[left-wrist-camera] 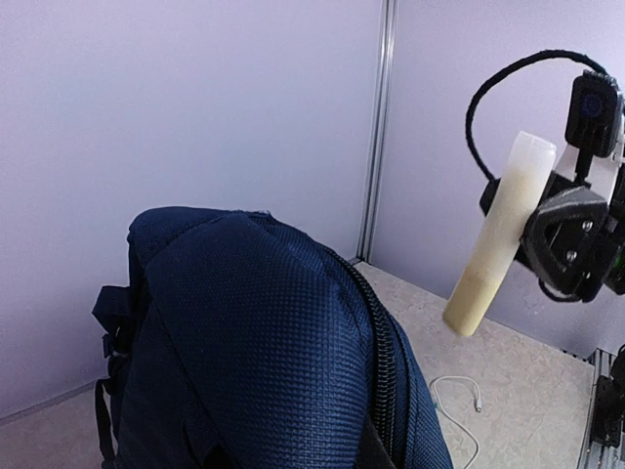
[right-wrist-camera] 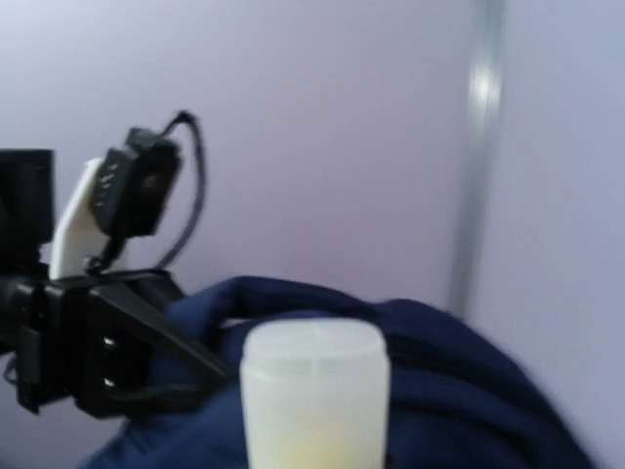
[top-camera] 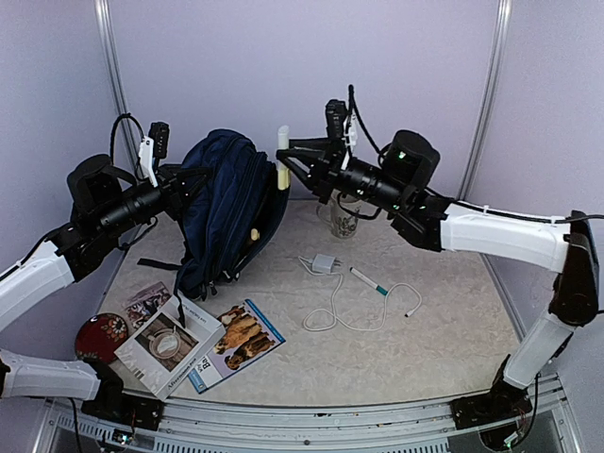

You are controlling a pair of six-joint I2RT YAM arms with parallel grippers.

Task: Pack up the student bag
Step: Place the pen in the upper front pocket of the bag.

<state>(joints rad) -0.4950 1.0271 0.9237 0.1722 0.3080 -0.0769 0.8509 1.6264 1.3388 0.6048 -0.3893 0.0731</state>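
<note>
The student bag (top-camera: 226, 208), a navy-blue backpack, stands upright at the back left of the table with its zipper facing right. My left gripper (top-camera: 181, 182) is shut on the fabric at the bag's upper left edge. In the left wrist view the student bag (left-wrist-camera: 264, 342) hides the fingers. My right gripper (top-camera: 287, 157) is shut on an upright cream-white tube (top-camera: 281, 143), which hangs just right of the bag's top. The tube (left-wrist-camera: 500, 234) is to the right of the zipper, and its cap (right-wrist-camera: 312, 362) stands clear of the student bag (right-wrist-camera: 469, 391).
A glass cup (top-camera: 343, 223) stands behind the right arm. A white charger (top-camera: 325, 263) with its cable (top-camera: 363, 319) and a pen (top-camera: 367, 280) lie mid-table. Near the front left are books (top-camera: 238, 343), a booklet (top-camera: 170, 345) and a red round disc (top-camera: 101, 333).
</note>
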